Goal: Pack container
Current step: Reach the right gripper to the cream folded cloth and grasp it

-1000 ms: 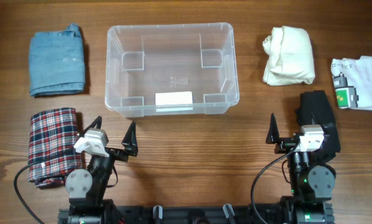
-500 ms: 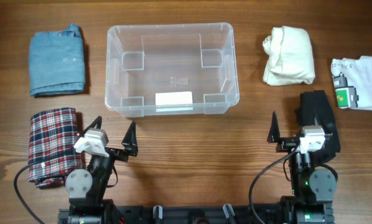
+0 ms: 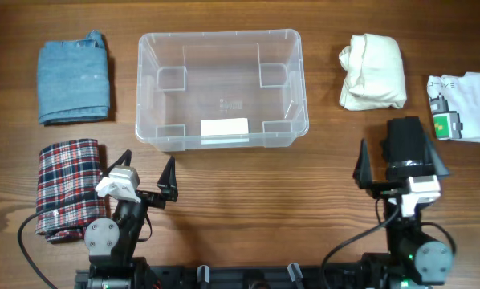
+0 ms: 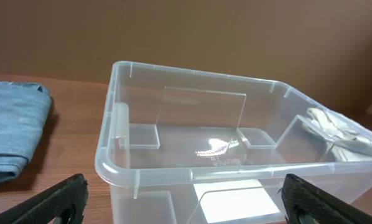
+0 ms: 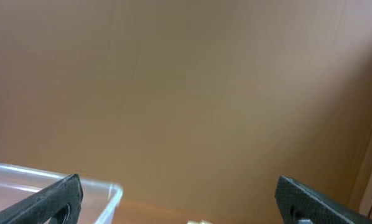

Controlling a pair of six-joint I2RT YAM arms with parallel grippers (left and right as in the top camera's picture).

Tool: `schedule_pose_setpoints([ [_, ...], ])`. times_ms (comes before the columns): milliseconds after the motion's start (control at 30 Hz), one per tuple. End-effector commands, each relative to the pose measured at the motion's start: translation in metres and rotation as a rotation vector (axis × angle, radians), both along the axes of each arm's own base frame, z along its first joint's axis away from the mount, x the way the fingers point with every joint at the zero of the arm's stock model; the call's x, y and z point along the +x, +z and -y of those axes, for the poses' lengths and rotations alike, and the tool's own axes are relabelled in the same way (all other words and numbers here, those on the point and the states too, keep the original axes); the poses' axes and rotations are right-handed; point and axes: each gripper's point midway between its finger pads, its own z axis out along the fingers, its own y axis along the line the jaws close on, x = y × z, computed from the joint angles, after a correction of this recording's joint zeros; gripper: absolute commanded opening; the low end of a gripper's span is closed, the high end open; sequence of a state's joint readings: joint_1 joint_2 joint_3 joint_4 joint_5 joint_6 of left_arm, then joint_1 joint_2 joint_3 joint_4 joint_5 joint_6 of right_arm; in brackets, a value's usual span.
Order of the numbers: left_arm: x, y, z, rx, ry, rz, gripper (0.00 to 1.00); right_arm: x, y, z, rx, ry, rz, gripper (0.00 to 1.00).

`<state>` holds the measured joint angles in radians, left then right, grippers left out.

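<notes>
The container (image 3: pixel 221 34) is a clear rectangular bin, empty, at the table's back middle, with a white label (image 3: pixel 224 127) on its near side. My left gripper (image 3: pixel 148 170) is open and empty, in front of the bin's near left corner. In the left wrist view the bin (image 4: pixel 192 171) fills the frame between my open fingers (image 4: pixel 186 208). My right gripper (image 3: pixel 399 164) is open and empty, raised over a black cloth (image 3: pixel 404 135). The right wrist view points up at the wall between its fingers (image 5: pixel 183 205), with only a bin corner (image 5: pixel 102 190) showing.
Folded blue denim (image 3: pixel 74 78) lies at the back left, also in the left wrist view (image 4: pixel 12 134). A plaid cloth (image 3: pixel 66 189) lies at the front left. A cream cloth (image 3: pixel 373 71) and a white printed shirt (image 3: pixel 461 107) lie at the right.
My right gripper has lifted, shifted right and tilted upward, and it now covers more of the black cloth. The left arm has not moved.
</notes>
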<state>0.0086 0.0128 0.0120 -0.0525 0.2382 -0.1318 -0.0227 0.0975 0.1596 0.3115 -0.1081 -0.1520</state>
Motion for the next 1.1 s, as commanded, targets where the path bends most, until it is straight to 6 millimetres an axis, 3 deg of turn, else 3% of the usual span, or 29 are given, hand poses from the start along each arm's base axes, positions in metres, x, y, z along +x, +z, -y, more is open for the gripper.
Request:
schedule_pose_setpoints([
  [0,0.000,-0.002,0.001,0.019,-0.009,0.004,1.00,0.006,0.050,-0.002,-0.100,-0.024,0.000,1.00],
  [133,0.000,-0.002,0.001,0.019,-0.009,0.004,1.00,0.048,0.080,0.012,-0.108,-0.097,-0.168,1.00],
  [233,0.000,-0.002,0.001,0.019,-0.009,0.004,1.00,0.087,0.088,0.021,-0.161,-0.128,-0.315,1.00],
  [333,0.000,-0.002,0.001,0.019,-0.009,0.004,1.00,0.134,0.085,0.039,-0.150,-0.092,-0.507,1.00],
  [467,0.000,-0.002,0.001,0.019,-0.009,0.004,1.00,0.180,0.066,0.063,-0.048,0.117,-0.729,1.00],
  [567,0.000,-0.002,0.001,0.019,-0.009,0.004,1.00,0.198,0.056,0.079,0.062,0.242,-0.835,1.00],
  [733,0.000,-0.002,0.001,0.019,-0.009,0.004,1.00,0.226,0.040,0.104,0.277,0.240,-0.904,1.00],
  [867,0.000,-0.002,0.001,0.018,-0.009,0.004,1.00,0.239,0.031,0.110,0.252,0.234,-0.894,1.00],
  [933,0.000,-0.002,0.001,0.019,-0.009,0.004,1.00,0.245,0.015,0.111,0.177,0.241,-0.917,1.00],
  [1067,0.000,-0.002,0.001,0.019,-0.009,0.004,1.00,0.258,-0.034,0.122,0.225,0.207,-1.027,1.00],
])
